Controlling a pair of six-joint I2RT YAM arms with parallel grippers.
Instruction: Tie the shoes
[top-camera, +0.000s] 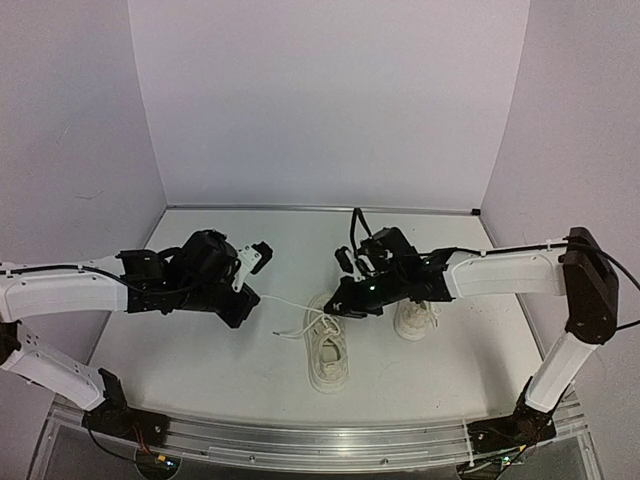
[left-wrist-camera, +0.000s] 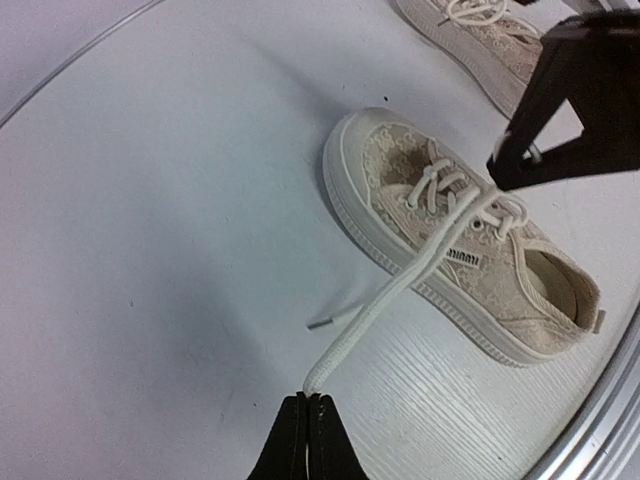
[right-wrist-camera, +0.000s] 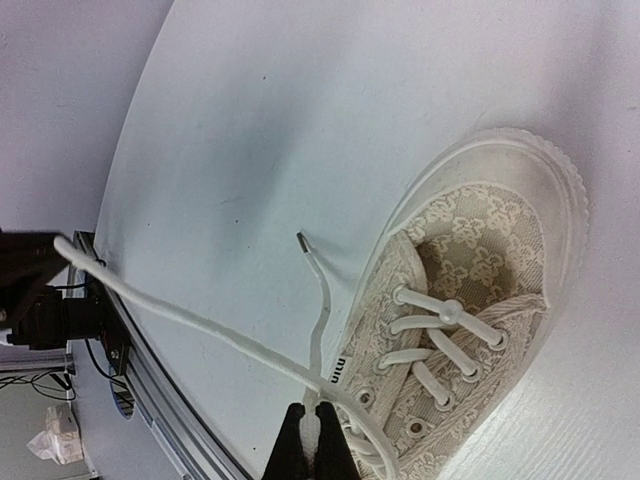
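Observation:
Two cream sneakers lie on the table, one in the middle (top-camera: 326, 352) and one to its right (top-camera: 415, 318). My left gripper (top-camera: 252, 296) is shut on the end of a white lace (top-camera: 285, 303) of the middle shoe and holds it taut out to the left. In the left wrist view the fingertips (left-wrist-camera: 308, 398) pinch that lace (left-wrist-camera: 400, 285), which runs to the shoe (left-wrist-camera: 470, 250). My right gripper (top-camera: 345, 303) is shut on the other lace right at the shoe's top eyelets (right-wrist-camera: 320, 410). That lace's free end (right-wrist-camera: 318, 290) lies on the table beside the shoe (right-wrist-camera: 480, 260).
The second shoe (left-wrist-camera: 480, 40) lies beyond my right gripper (left-wrist-camera: 585, 100), its laces loose. A metal rail (top-camera: 300, 440) runs along the table's near edge. White walls stand at the back and sides.

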